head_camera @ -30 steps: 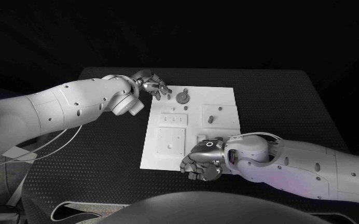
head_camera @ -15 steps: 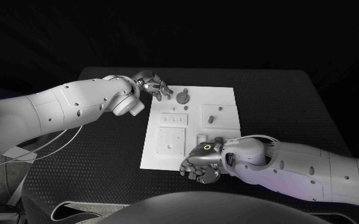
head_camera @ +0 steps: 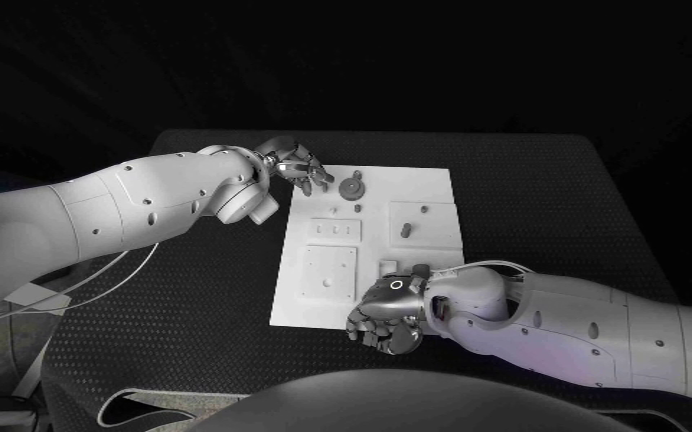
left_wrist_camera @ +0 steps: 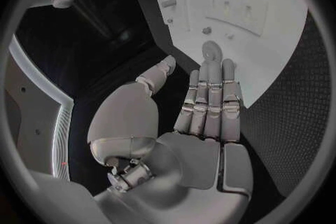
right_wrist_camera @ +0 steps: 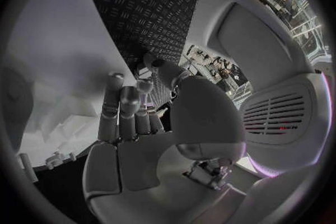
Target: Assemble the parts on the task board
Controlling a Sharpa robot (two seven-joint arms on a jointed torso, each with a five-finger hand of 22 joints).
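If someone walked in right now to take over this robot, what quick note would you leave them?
Left robot hand: holds nothing, fingers apart, hovering at the far-left corner of the white rectangular task board, next to the small round grey part.
Right robot hand: fingers curled at the board's near edge; whether it holds anything cannot be told.
Another small grey part sits mid-board.
Done: unclear. Left: seating the parts.

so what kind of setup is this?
Likely a lab test bench for robot assembly: a white task board with small parts on a black table, a left robot hand and right robot hand over it.
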